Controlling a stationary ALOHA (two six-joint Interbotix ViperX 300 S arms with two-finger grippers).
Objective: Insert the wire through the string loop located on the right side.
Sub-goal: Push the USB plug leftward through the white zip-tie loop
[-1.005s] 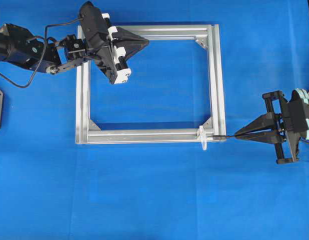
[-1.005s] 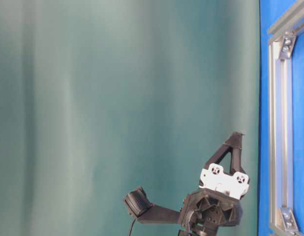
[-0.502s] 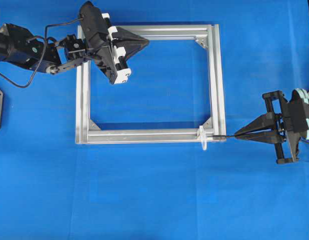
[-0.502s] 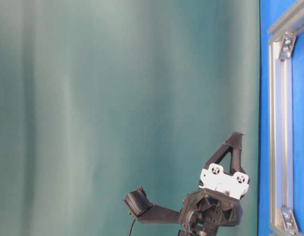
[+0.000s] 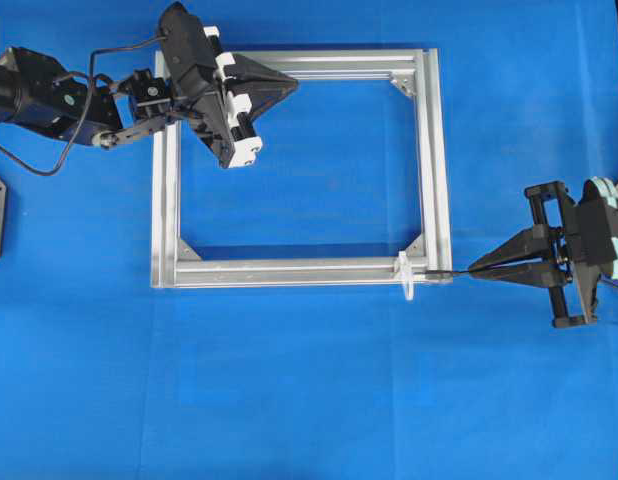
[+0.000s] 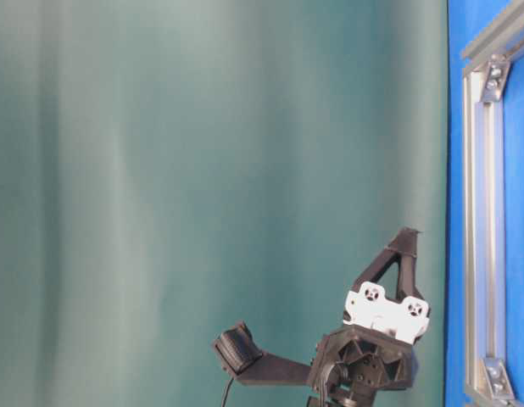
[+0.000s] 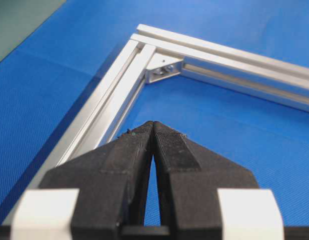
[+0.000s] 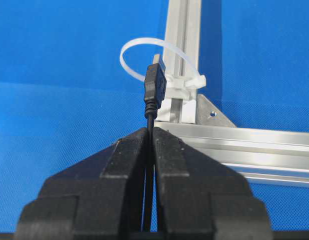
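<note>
Your left gripper (image 5: 289, 82) is pressed together on nothing, parked over the frame's (image 5: 289, 272) top left corner, well apart from the work. At the frame's lower right corner stands the loop (image 8: 159, 57), upright on the bar. Your right gripper (image 8: 150, 132) pinches the wire (image 8: 154, 87) just behind its plug, tip just short of the loop. Step in hand: final alignment. Next, I judge, push the plug straight through the opening without snagging the string.
</note>
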